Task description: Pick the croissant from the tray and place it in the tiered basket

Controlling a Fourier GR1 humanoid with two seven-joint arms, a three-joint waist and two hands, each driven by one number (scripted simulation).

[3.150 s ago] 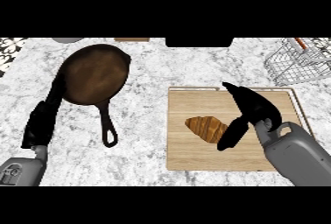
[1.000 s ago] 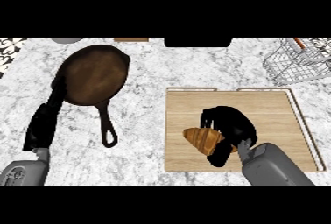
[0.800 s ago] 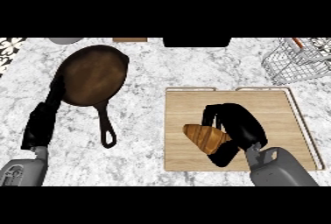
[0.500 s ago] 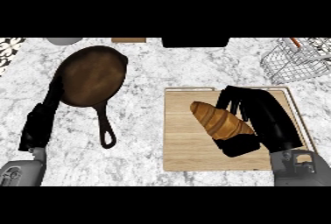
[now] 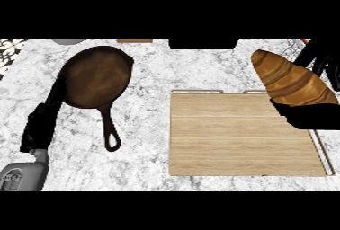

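Judging by how things lie, you have the pick done and the placing still ahead: the croissant (image 5: 291, 81) is off the wooden tray (image 5: 239, 139) and sits large at the upper right of the head view, carried by your right hand (image 5: 312, 116), whose black fingers are curled under and round its lower end. Its underside and lower end are covered by that hand, so you cannot confirm how much of it is enclosed. The tray itself shows only bare boards, with its two wire handles at the far edge and a rail down the right side. What remains is the carry to the tiered basket (image 5: 297, 42) and the release, and here the record is thin: only a few wires of the basket show at the top right corner, the rest being cut off by the frame and masked by the hand and croissant, so you cannot tell which tier is nearest or whether the croissant is yet over it. Your left hand (image 5: 38, 130) lies at the left edge, fingers straight and holding nothing, just beside the dark skillet (image 5: 95, 77) and its long handle; treat it as resting. Small objects along the far edge of the marble counter (image 5: 153, 72) are too cropped to identify.
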